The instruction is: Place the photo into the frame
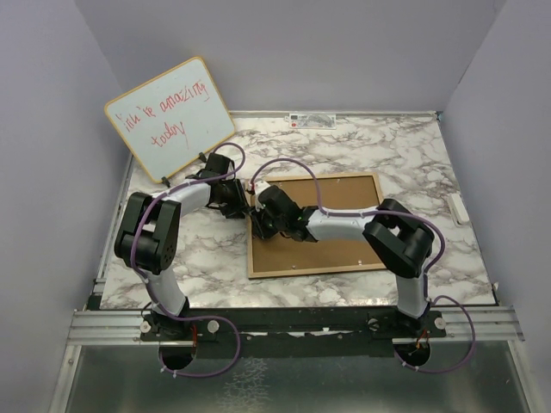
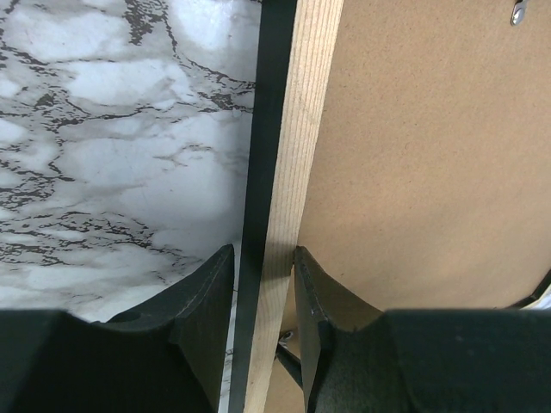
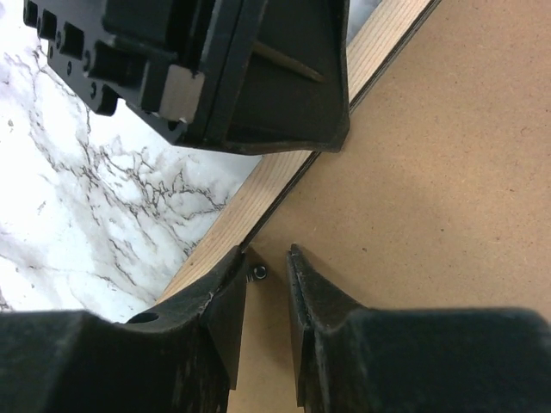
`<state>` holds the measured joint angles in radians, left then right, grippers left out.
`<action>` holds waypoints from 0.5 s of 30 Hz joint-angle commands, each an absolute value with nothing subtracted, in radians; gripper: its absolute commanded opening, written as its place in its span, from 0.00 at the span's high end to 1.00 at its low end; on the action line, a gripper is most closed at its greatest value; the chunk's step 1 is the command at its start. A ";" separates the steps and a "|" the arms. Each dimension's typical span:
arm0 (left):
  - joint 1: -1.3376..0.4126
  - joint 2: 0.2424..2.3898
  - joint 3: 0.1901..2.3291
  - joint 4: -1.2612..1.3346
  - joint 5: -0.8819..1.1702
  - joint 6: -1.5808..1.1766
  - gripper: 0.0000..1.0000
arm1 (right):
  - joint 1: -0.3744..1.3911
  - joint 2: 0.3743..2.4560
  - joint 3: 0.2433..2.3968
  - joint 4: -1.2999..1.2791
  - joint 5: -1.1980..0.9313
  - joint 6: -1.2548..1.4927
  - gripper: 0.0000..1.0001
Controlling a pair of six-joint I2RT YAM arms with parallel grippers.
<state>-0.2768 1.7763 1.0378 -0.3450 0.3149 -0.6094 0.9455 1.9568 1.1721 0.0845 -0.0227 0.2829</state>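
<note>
Brown matte board [image 2: 422,155] in narrow, grainy wooden frame [image 2: 291,172]

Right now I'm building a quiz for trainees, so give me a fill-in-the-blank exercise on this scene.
The frame lies flat on a ____-patterned table. The board inside it is plain ____. The ____ end effector has one finger on each side of the frame's rail. The whiteboard carries ____ handwriting. Missing words: marble, brown, left, red.
</note>
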 commanded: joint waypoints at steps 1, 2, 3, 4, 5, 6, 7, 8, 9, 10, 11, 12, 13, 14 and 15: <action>-0.278 1.772 1.009 -0.385 0.303 -0.594 0.65 | 0.975 1.998 1.170 0.020 0.037 0.240 0.70; -0.279 1.773 1.009 -0.385 0.301 -0.592 0.65 | 0.976 1.992 1.164 0.021 0.038 0.240 0.70; -0.278 1.773 1.010 -0.384 0.301 -0.592 0.65 | 0.976 1.982 1.158 0.020 0.039 0.238 0.70; -0.279 1.775 1.011 -0.384 0.301 -0.591 0.65 | 0.976 1.975 1.152 0.020 0.042 0.238 0.70; -0.278 1.776 1.012 -0.385 0.300 -0.591 0.65 | 0.976 1.968 1.147 0.018 0.044 0.238 0.71; -0.279 1.778 1.012 -0.384 0.299 -0.591 0.65 | 0.976 1.960 1.144 0.015 0.044 0.239 0.71; -0.279 1.779 1.011 -0.385 0.298 -0.591 0.65 | 0.976 1.954 1.141 0.014 0.042 0.241 0.71; -0.279 1.781 1.011 -0.384 0.296 -0.589 0.65 | 0.976 1.948 1.138 0.016 0.034 0.242 0.71; -0.279 1.781 1.010 -0.385 0.295 -0.588 0.65 | 0.976 1.944 1.136 0.018 0.026 0.245 0.71; -0.279 1.781 1.009 -0.385 0.293 -0.588 0.65 | 0.976 1.942 1.135 0.018 0.014 0.246 0.71; -0.279 1.782 1.009 -0.384 0.292 -0.587 0.65 | 0.976 1.941 1.136 0.016 0.008 0.247 0.71; -0.278 1.782 1.009 -0.384 0.291 -0.586 0.65 | 0.976 1.941 1.137 0.015 0.008 0.249 0.72; -0.279 1.784 1.009 -0.385 0.290 -0.586 0.65 | 0.975 1.939 1.137 0.015 -0.023 0.252 0.71; -0.279 1.785 1.010 -0.385 0.290 -0.586 0.65 | 0.976 1.937 1.133 0.016 -0.033 0.253 0.71; -0.278 1.786 1.010 -0.385 0.290 -0.586 0.65 | 0.975 1.933 1.130 0.017 -0.042 0.255 0.71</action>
<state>-0.2768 1.7763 1.0374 -0.3439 0.3145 -0.6083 0.9623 1.9488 1.1633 0.0822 0.0090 0.2562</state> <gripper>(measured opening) 0.353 0.288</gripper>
